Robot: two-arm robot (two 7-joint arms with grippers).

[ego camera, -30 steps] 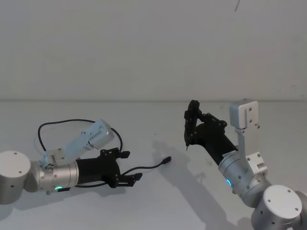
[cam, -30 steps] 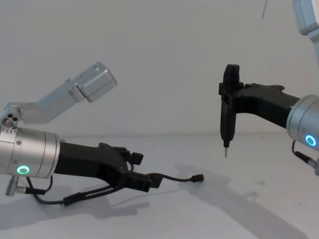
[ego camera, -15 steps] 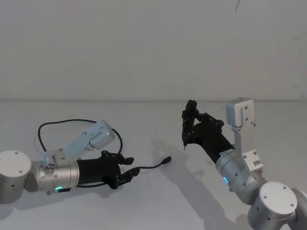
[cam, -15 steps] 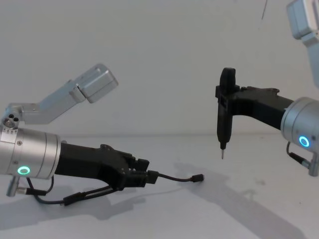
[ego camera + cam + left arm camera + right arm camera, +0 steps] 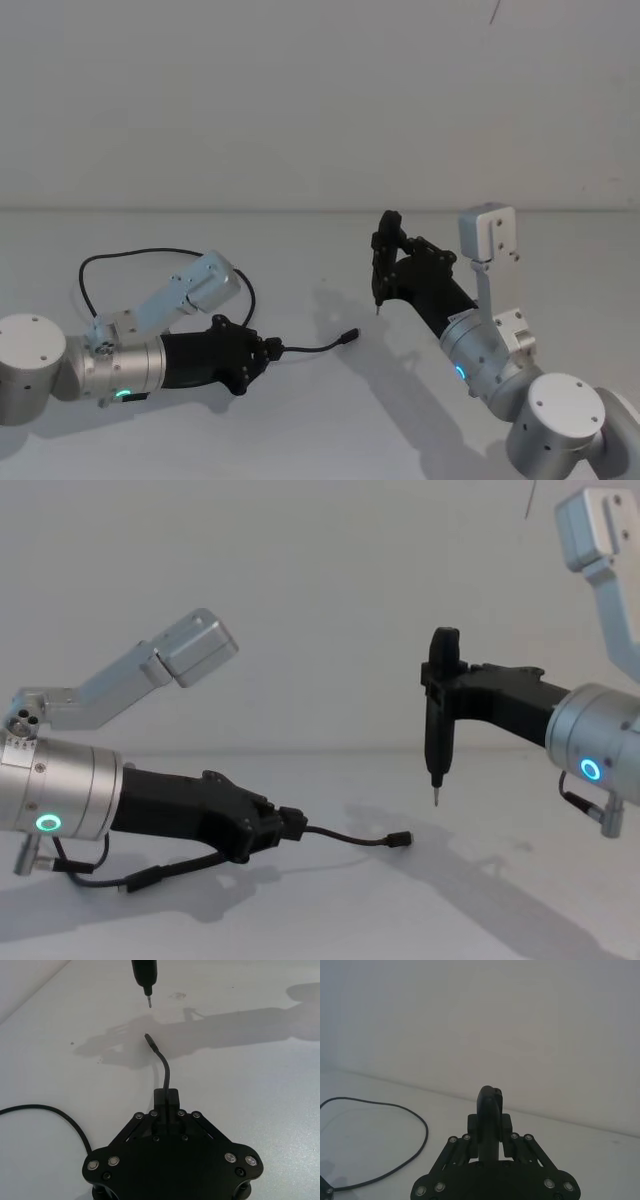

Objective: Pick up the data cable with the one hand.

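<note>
Cable [image 5: 310, 349]: it lies on the table [image 5: 300, 430], caught near one end by my left gripper [image 5: 262, 351]. The wrist view shows the jaws closed on the cable [image 5: 166, 1072] just behind its short free stretch. That stretch leaves the jaws roughly in line with the gripper's own axis and runs toward the robot's right. It ends in a plug [image 5: 348, 336] that rests on the surface. The rest of the cable trails back under the left arm and swings round in a wide loop behind it.

Left gripper [image 5: 290, 825]: it sits low, close to the table, and is the arm on the cable. I judge the grasp made and the lift not yet begun. A straight rise should carry the free end up, with the loop dragging after.

Right gripper [image 5: 392, 262]: it is clamped on an upright tool [image 5: 380, 270]. The tool tip hangs above the table near the plug, apart from it.
</note>
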